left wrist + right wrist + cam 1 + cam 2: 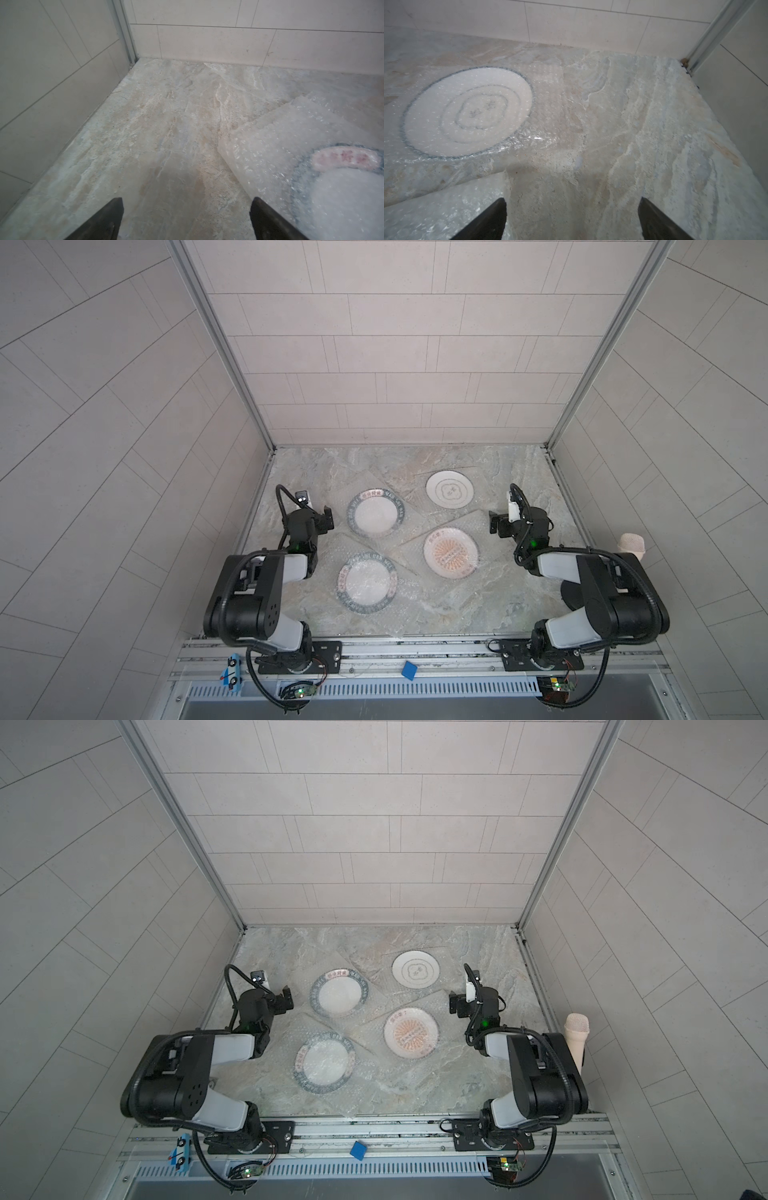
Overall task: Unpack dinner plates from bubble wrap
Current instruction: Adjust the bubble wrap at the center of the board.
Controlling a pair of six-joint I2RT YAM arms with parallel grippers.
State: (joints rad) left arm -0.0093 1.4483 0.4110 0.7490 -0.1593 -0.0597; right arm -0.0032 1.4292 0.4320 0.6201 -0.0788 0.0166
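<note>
**Thin film, loose china**

Nearest the arm bases, the near green plate [367,587] lies under wrap [400,616] whose corner reaches the front edge of the table [299,472]. A tug toward that edge would likely drag the plate along, and it might go over.

Just beyond and to the right sits the orange plate [451,552], also under a sheet. The sheets seem to overlap near the middle of the table, so lifting one could shift a neighbouring plate.

Level with these, the left gripper [328,519] and right gripper [494,526] hang at either side. Both are spread wide and empty, touching nothing. In the left wrist view a sheet edge [270,135] lies just beside one finger. In the right wrist view a sheet corner [446,207] lies close by a fingertip. The film lies flat on the stone, so a pinch could miss it and scrape the table. A deeper pinch might catch a plate rim and tip it.

Farther back lie the far green plate [376,512] and, last, the grey plate [449,489], both showing dimly through wrap. Whether the film also runs underneath cannot be told. If it does, a straight pull would flip a plate rather than bare it.
</note>
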